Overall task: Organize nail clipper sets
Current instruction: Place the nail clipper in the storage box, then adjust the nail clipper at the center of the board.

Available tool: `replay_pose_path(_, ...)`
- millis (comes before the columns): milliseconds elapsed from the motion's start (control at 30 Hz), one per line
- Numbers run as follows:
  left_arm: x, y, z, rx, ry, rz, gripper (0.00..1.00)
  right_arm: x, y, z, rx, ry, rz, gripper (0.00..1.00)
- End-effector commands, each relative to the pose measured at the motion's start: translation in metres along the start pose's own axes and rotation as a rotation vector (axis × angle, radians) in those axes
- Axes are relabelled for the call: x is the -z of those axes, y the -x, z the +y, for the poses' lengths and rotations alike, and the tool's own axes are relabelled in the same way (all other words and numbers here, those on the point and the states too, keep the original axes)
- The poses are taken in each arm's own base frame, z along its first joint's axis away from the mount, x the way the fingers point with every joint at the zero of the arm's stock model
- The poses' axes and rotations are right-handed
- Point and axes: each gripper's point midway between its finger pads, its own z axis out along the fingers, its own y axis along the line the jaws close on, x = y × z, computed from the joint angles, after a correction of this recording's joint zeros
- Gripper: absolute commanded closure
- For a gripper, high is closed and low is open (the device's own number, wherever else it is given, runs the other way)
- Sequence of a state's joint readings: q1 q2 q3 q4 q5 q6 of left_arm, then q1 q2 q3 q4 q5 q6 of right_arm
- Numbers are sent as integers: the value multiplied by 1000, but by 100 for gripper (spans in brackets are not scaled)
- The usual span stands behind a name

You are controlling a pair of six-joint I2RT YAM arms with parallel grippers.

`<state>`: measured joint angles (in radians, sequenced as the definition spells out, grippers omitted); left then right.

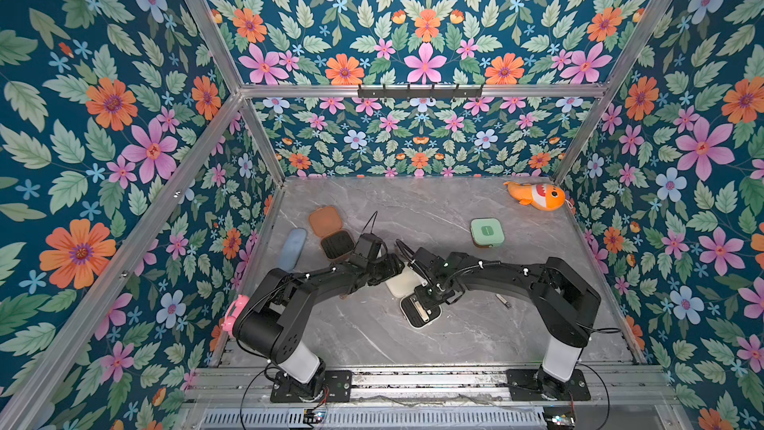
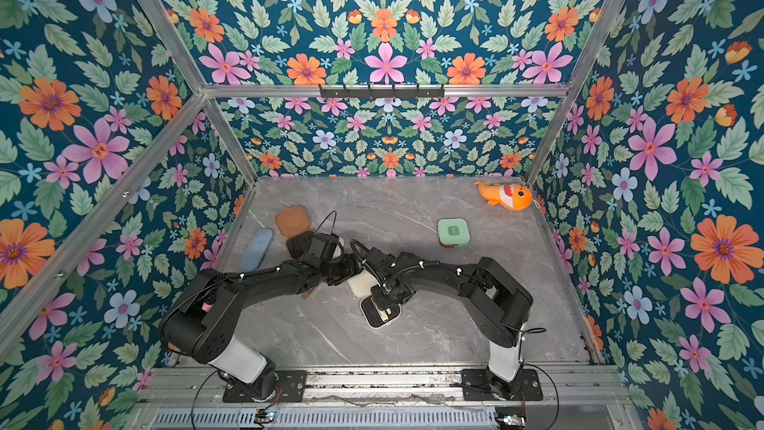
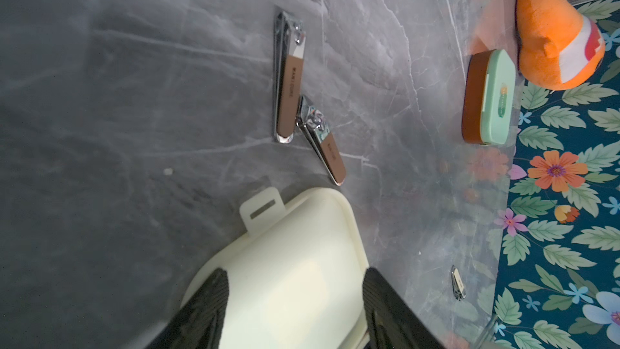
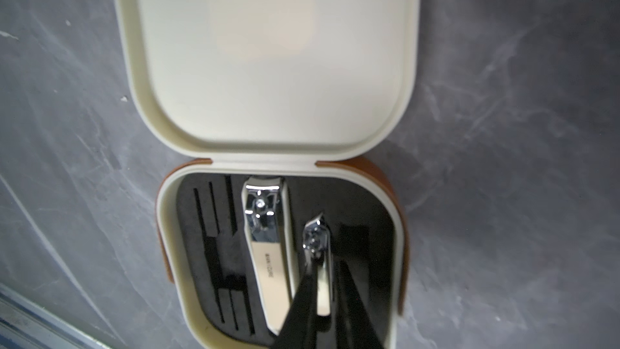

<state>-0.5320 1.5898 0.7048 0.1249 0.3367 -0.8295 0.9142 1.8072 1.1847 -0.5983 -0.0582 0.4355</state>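
The cream case [image 1: 419, 314] lies open mid-table, its black tray [image 4: 214, 240] holding one large clipper [image 4: 268, 250]. My right gripper [image 4: 323, 273] is shut on a small clipper [image 4: 317, 240] just over the tray, beside the large one. My left gripper [image 3: 295, 273] is part open above the cream lid [image 3: 302, 229], holding nothing. Two brown-handled clippers [image 3: 288, 75] [image 3: 323, 142] lie on the table beyond the lid. The brown case [image 1: 326, 221] stands open at the back left, its tray [image 1: 337, 246] showing no tools. The mint case [image 1: 487, 232] is closed at the back right.
A lone small clipper [image 1: 504, 301] lies under the right forearm. A pale blue oblong case [image 1: 291, 248] and a pink clock [image 1: 233, 312] sit along the left wall. An orange fish plush [image 1: 537, 195] rests in the far right corner.
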Motion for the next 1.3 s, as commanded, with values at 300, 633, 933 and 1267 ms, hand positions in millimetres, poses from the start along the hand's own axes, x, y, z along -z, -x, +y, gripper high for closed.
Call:
replay_pose_path(300,17,14,-22,-50,-34,-35,33,64,-21,-103,-381,-165,-140,45)
replay_pose_path(633,17,13,-24,-52,-49,-32,33,60,-62,-185,-717,-97,-151,25)
replay_pose_path(933,17,11,-22,-45,-52,-33,33,42,-56,-191,-739,-83,-92,23)
replay_pose_path(1267,20,7,-19,-46,-53,-29,33,33,-53,-188,-757,-53,-82,24)
